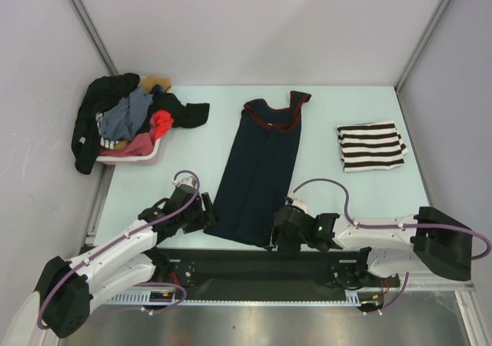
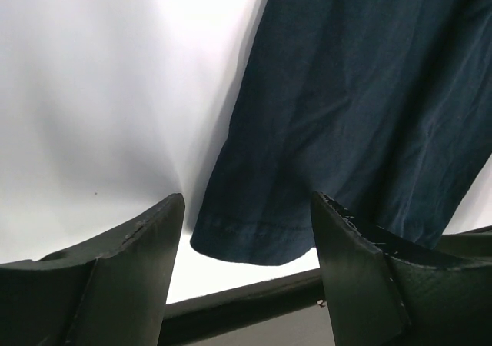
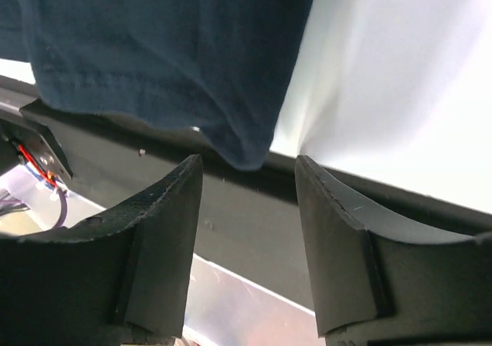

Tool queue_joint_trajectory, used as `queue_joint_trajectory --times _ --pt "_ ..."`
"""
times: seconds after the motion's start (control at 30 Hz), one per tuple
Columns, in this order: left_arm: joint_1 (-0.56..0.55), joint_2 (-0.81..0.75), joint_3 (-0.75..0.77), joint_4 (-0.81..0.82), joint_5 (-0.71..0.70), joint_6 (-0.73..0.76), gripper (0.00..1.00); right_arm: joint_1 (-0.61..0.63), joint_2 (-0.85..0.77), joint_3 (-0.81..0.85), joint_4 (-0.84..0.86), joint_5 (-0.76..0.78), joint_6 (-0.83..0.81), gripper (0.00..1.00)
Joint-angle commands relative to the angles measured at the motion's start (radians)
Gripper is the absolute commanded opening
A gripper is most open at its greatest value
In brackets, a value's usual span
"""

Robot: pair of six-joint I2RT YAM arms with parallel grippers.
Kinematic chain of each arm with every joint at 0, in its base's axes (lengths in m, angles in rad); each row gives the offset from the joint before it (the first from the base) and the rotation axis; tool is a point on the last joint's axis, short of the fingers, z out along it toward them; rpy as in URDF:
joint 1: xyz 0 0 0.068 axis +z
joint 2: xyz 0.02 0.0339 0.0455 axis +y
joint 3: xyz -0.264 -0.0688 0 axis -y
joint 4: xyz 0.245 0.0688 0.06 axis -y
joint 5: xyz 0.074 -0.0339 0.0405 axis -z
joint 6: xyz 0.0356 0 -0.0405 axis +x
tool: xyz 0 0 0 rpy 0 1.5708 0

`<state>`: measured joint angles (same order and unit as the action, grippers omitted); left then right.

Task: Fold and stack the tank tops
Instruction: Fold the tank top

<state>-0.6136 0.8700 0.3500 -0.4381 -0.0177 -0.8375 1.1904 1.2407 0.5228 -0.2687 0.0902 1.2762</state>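
Observation:
The dark navy tank top (image 1: 257, 169) lies flat as a long narrow strip down the middle of the table, with its red-trimmed neck at the far end. Its near hem overhangs the table edge at its right end. My left gripper (image 1: 207, 215) is open at the hem's left corner (image 2: 254, 238), which sits in the gap between the fingers (image 2: 138, 261). My right gripper (image 1: 278, 232) is open at the hem's right corner (image 3: 246, 150), whose tip hangs level with the fingertips (image 3: 184, 184). The striped tank top (image 1: 371, 146) lies folded at the far right.
A pale pink basket (image 1: 131, 160) heaped with mixed clothes (image 1: 127, 115) stands at the far left, and some of them spill over its sides. A black rail (image 1: 254, 265) runs along the near table edge under the hem. Grey walls close in both sides.

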Motion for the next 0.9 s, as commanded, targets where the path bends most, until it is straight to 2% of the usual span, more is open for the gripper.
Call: queue_joint_trajectory --times 0.0,0.17,0.27,0.3,0.33,0.53,0.77,0.87 --pt "-0.009 0.003 -0.031 -0.01 0.01 -0.005 0.73 0.008 0.037 -0.009 0.097 0.013 0.032 0.55" --pt "-0.009 0.009 -0.023 -0.016 0.007 -0.003 0.71 0.011 0.088 0.0 0.096 0.019 0.046 0.42" --pt "-0.011 0.014 -0.02 -0.013 0.004 0.0 0.69 0.014 0.086 0.005 0.066 0.043 0.048 0.22" --pt "-0.011 0.017 -0.022 -0.01 0.007 0.001 0.68 0.012 0.065 0.002 0.037 0.055 0.051 0.07" --pt "-0.012 0.017 -0.022 -0.008 0.009 0.002 0.67 0.012 0.049 -0.001 0.02 0.06 0.052 0.0" --pt "-0.047 0.034 -0.028 0.009 0.01 -0.003 0.68 0.009 -0.069 -0.055 -0.101 0.08 0.046 0.0" --pt "-0.087 0.037 -0.029 0.01 0.038 -0.021 0.65 -0.014 -0.107 -0.121 -0.084 0.049 0.051 0.0" --pt "-0.112 -0.003 -0.034 -0.019 0.05 -0.035 0.68 -0.028 -0.109 -0.119 -0.086 0.052 0.042 0.0"
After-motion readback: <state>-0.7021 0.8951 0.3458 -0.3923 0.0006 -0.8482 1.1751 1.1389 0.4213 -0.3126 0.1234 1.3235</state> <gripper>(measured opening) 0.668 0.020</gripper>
